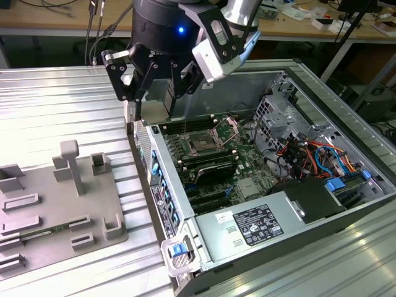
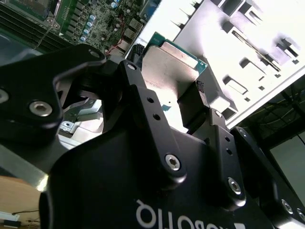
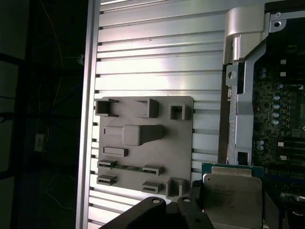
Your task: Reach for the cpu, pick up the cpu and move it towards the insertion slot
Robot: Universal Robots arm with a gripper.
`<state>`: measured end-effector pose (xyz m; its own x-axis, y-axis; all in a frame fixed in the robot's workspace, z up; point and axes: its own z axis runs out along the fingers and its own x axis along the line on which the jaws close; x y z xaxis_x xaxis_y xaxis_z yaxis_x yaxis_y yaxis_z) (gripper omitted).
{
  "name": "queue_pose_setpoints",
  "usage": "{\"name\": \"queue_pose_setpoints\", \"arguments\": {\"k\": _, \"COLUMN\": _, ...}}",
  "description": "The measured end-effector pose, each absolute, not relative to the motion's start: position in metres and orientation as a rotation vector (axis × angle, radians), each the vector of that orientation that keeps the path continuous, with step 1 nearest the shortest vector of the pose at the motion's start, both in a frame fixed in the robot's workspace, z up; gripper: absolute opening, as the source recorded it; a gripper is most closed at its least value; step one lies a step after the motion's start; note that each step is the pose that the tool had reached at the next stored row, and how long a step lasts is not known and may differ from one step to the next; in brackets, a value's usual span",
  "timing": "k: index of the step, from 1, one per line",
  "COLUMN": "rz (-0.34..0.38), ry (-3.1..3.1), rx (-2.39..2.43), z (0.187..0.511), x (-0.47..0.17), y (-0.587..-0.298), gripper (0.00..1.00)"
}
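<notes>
Ribbed aluminium table carries, nearest in the exterior view, one grey plastic tray of holder blocks on that view's left and one open computer case on its right, with wooden workbenches across the room behind. One gripper hangs over the case's far left corner, its two fingers clamped on opposite edges of the single cpu, silvery top showing in both wrist views. Deeper inside the case, one insertion slot lies open on the green motherboard, well apart from the held chip.
</notes>
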<state>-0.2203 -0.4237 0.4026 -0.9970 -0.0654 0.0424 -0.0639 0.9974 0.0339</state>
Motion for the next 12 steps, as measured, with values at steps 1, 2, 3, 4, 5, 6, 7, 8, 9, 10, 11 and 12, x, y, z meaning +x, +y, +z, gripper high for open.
{"name": "queue_pose_setpoints", "arguments": {"k": 1, "rz": -0.050, "ry": -3.096, "rx": 0.100, "z": 0.403, "x": -0.219, "y": -0.424, "gripper": 0.55}}
{"name": "queue_pose_setpoints", "arguments": {"k": 2, "rz": -0.050, "ry": -3.096, "rx": 0.100, "z": 0.403, "x": -0.218, "y": -0.423, "gripper": 0.55}}
{"name": "queue_pose_setpoints", "arguments": {"k": 3, "rz": -0.050, "ry": -3.096, "rx": 0.100, "z": 0.403, "x": -0.217, "y": -0.423, "gripper": 0.55}}
{"name": "queue_pose_setpoints", "arguments": {"k": 4, "rz": -0.050, "ry": -3.096, "rx": 0.100, "z": 0.403, "x": -0.215, "y": -0.423, "gripper": 0.55}}
{"name": "queue_pose_setpoints", "arguments": {"k": 5, "rz": -0.050, "ry": -3.096, "rx": 0.100, "z": 0.403, "x": -0.214, "y": -0.422, "gripper": 0.55}}
{"name": "queue_pose_setpoints", "arguments": {"k": 6, "rz": -0.050, "ry": -3.096, "rx": 0.100, "z": 0.403, "x": -0.212, "y": -0.422, "gripper": 0.55}}
{"name": "queue_pose_setpoints", "arguments": {"k": 7, "rz": -0.050, "ry": -3.096, "rx": 0.100, "z": 0.403, "x": -0.209, "y": -0.421, "gripper": 0.55}}
{"name": "queue_pose_setpoints", "arguments": {"k": 8, "rz": -0.050, "ry": -3.096, "rx": 0.100, "z": 0.403, "x": -0.208, "y": -0.421, "gripper": 0.55}}
{"name": "queue_pose_setpoints", "arguments": {"k": 9, "rz": -0.050, "ry": -3.096, "rx": 0.100, "z": 0.403, "x": -0.206, "y": -0.420, "gripper": 0.55}}
{"name": "queue_pose_setpoints", "arguments": {"k": 10, "rz": -0.050, "ry": -3.096, "rx": 0.100, "z": 0.403, "x": -0.204, "y": -0.420, "gripper": 0.55}}
{"name": "queue_pose_setpoints", "arguments": {"k": 11, "rz": -0.050, "ry": -3.096, "rx": 0.100, "z": 0.403, "x": -0.202, "y": -0.419, "gripper": 0.55}}
{"name": "queue_pose_setpoints", "arguments": {"k": 12, "rz": -0.050, "ry": -3.096, "rx": 0.100, "z": 0.402, "x": -0.201, "y": -0.419, "gripper": 0.55}}
